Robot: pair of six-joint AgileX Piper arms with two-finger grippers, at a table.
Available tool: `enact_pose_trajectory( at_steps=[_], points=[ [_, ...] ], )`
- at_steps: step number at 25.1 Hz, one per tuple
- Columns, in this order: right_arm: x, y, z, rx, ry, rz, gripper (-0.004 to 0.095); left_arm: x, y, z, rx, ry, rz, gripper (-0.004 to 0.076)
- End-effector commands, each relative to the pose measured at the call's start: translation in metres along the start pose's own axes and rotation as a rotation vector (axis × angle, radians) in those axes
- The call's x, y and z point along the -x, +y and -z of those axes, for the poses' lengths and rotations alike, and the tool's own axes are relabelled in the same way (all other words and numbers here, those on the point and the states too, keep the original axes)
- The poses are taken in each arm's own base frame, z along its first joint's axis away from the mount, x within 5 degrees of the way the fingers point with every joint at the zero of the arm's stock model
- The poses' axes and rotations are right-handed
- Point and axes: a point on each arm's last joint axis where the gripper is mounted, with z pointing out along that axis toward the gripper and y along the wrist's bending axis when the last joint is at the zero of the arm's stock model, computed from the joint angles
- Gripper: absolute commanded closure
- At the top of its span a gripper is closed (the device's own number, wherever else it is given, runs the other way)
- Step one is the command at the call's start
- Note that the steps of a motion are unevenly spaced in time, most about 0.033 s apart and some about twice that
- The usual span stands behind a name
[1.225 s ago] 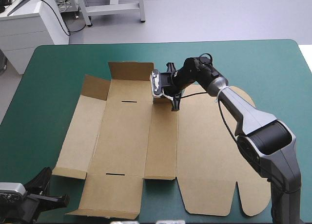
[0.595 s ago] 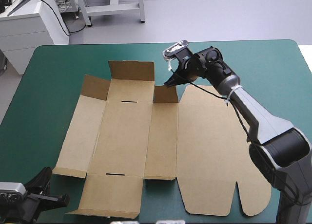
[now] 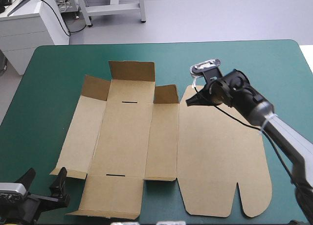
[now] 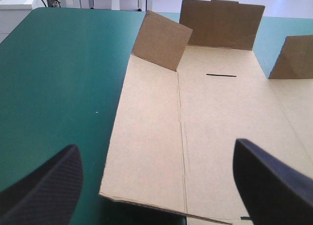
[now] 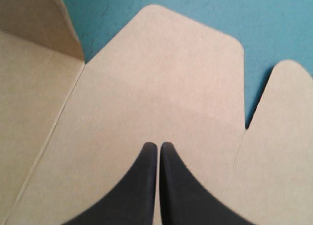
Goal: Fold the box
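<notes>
The teal-green surface [image 3: 49,88] carries the brown box [image 3: 127,146], which lies opened out in the middle, reaching toward the near edge. Most of the sheet is flat. Its broad lid panel [image 3: 220,151] lies on the right side, with rounded tabs at the far and the near end. At the far side three flaps stand up: a wide one [image 3: 131,71] and two smaller ones beside it [image 3: 95,87] [image 3: 166,94]. Two thin slots [image 3: 130,102] [image 3: 115,175] are cut in the middle panel.

The right pincer [image 3: 188,101] [image 5: 158,146] is over the far part of the lid panel, near the right small flap – its black fingers are pressed together into one point. The left pincer [image 3: 44,183] [image 4: 155,146] is at the near left corner of the surface, just before the box's edge – its fingers stand wide apart.
</notes>
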Motion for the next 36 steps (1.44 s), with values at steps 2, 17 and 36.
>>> enact_pose_trajectory(
  at_steps=[2, 17, 36],
  points=[
    [-0.029, -0.007, 0.057, 0.064, -0.159, -0.035, 0.0908, 0.016, -0.001, -0.006, -0.007, -0.060, 0.013, 0.0122],
    [-0.166, -0.025, 0.123, 0.109, -0.275, -0.078, 0.0908, 0.103, -0.003, -0.067, 0.048, 0.238, -0.042, 0.0122],
    [-0.286, -0.028, 0.168, 0.263, -0.554, 0.009, 0.0908, 0.071, 0.058, -0.202, -0.088, 0.730, 0.115, 0.0125]
  ],
)
